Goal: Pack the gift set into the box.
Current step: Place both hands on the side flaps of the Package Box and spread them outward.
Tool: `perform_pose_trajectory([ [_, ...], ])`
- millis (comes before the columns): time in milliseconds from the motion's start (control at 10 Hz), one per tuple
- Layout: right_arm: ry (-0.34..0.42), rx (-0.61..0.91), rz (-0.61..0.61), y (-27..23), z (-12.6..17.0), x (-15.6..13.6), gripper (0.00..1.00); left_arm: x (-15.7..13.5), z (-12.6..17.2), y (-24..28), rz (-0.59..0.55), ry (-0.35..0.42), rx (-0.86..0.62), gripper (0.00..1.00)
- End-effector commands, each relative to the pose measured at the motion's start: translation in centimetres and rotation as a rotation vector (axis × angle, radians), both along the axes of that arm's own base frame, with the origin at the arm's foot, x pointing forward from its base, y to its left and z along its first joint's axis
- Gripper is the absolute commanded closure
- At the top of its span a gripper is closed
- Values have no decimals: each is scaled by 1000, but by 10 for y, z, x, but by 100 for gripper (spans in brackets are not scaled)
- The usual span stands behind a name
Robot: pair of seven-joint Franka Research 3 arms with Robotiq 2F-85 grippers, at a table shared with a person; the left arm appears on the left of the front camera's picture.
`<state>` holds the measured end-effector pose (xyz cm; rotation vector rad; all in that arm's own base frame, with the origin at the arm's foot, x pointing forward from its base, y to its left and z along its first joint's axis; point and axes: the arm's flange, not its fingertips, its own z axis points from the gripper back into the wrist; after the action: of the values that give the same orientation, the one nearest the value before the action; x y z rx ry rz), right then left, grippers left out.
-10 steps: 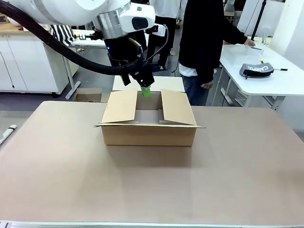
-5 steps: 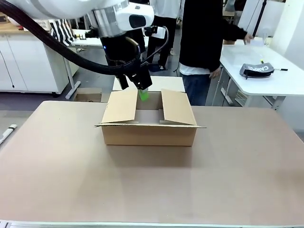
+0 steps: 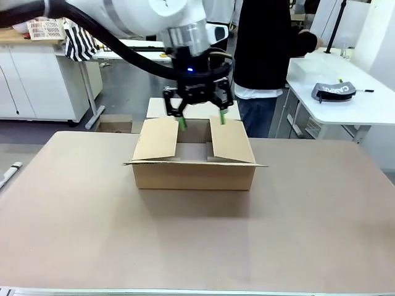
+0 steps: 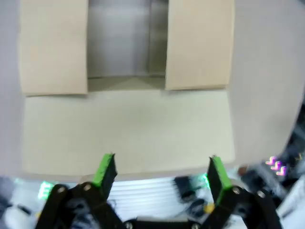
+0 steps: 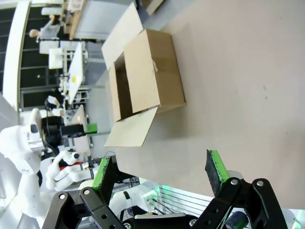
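The box (image 3: 193, 166) sits in the middle of the table with its four flaps spread out and its top open. My left gripper (image 3: 202, 121) hangs open over the box's far edge, one green finger above each side flap, holding nothing. In the left wrist view the left gripper (image 4: 159, 167) is spread wide above a broad flap of the box (image 4: 128, 129), with the opening beyond. The right wrist view has my right gripper (image 5: 159, 174) open and empty, well away from the box (image 5: 157, 78). The gift set is out of view.
A person in black (image 3: 265, 49) stands behind the table's far edge, turned toward a white side table (image 3: 364, 105) bearing a dark object (image 3: 333, 91). A small brown carton (image 3: 114, 125) lies on the floor beyond the far left. Bare tabletop (image 3: 185, 240) surrounds the box.
My left wrist has turned and shifted right, so both green fingers now show spread apart over the box's far edge. The person's arm has shifted at the side table.
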<state>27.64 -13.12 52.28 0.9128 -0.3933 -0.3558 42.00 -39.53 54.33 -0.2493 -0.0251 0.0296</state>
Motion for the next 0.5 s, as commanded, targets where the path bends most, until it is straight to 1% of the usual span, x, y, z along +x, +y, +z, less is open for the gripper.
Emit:
perform_pose_trajectory([
  [0, -25, 7, 17, -2, 1, 1, 0, 8, 3, -22, 596, -80, 82, 0],
  [100, -25, 7, 17, -2, 1, 1, 0, 0, 0, 0, 0, 0, 0, 0],
  [400, -25, 7, 17, -2, 1, 1, 0, 0, 0, 0, 0, 0, 0, 0],
])
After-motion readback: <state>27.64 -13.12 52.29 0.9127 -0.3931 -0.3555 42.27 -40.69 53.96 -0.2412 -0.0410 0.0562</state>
